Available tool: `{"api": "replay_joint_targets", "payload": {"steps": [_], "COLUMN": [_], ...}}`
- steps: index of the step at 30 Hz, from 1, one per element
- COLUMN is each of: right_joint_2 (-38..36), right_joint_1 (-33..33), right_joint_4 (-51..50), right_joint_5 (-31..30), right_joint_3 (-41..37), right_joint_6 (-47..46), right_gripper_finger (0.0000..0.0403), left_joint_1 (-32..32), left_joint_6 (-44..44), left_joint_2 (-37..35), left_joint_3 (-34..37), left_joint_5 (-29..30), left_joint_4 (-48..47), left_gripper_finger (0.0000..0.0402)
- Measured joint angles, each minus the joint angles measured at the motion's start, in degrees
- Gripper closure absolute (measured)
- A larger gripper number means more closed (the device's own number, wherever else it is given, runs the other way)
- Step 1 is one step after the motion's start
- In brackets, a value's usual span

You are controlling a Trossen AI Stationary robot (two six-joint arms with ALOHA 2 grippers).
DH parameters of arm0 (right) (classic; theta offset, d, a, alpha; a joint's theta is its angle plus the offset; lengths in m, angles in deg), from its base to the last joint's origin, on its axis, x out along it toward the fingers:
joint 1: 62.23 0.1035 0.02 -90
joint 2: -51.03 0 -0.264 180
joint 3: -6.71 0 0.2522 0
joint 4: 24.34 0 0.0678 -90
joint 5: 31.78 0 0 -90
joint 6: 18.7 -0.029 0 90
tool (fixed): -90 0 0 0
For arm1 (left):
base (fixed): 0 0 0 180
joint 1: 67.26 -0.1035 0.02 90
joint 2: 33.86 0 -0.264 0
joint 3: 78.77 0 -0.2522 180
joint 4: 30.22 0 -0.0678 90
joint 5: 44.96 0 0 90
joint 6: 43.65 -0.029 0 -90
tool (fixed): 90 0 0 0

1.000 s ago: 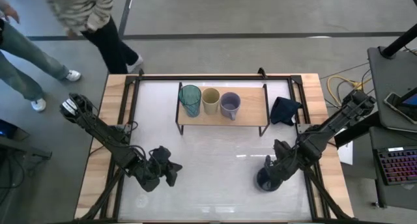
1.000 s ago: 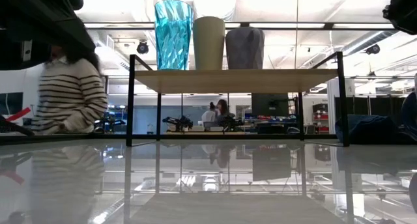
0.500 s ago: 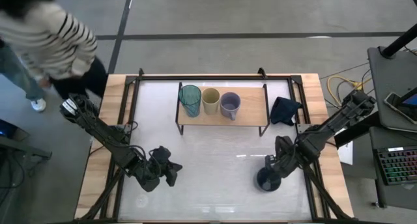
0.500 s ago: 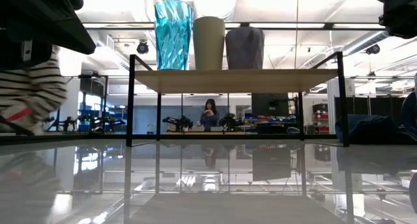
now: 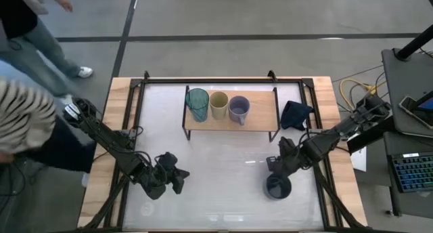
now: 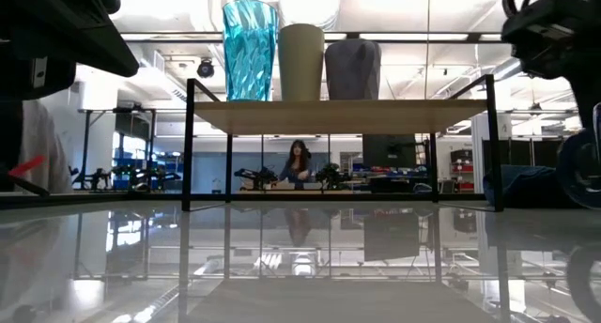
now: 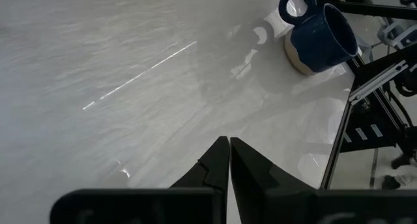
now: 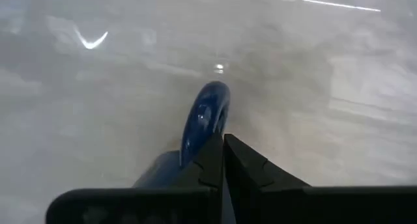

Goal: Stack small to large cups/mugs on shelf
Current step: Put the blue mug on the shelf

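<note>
The mug [image 5: 278, 187] stands upright on the table [image 5: 223, 165], just below the right gripper [image 5: 276, 166], far from the shelf [image 5: 260, 114]. Right fingers are closed on nothing (handle beside them); the left gripper [image 5: 181, 181], also closed, waits farther away.

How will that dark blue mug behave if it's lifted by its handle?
The dark blue mug looks like glazed ceramic, so probably stiff and heavy for its size. Held by its side handle alone, it may tilt. The gloss suggests a slippery grip.
</note>
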Motion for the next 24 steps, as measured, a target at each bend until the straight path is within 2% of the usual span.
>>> {"api": "replay_joint_targets", "payload": {"steps": [8,14,21,24], "right_joint_2": [0.61,5.53,9.35,8.96], "right_joint_1": [-1.33,-0.72,-0.45,-0.37], "right_joint_4": [11.84,17.58,32.83,28.55], "right_joint_5": [0.00,2.71,2.44,0.87], "right_joint_3": [-0.06,0.22,-0.07,2.08], "right_joint_6": [6.11,6.66,9.49,9.59], "right_gripper_finger": [0.0394,0.0394,0.0394,0.0394], "left_joint_1": [0.00,0.01,0.11,0.11], "left_joint_6": [0.00,-0.02,-0.02,-0.02], "left_joint_2": [0.00,0.02,0.02,0.02], "left_joint_3": [0.02,0.02,0.02,0.02], "left_joint_5": [-0.13,-0.49,-3.45,-3.48], "left_joint_4": [0.00,-0.04,-0.01,-0.02], "left_gripper_finger": [0.0402,0.0402,0.0402,0.0402]}}
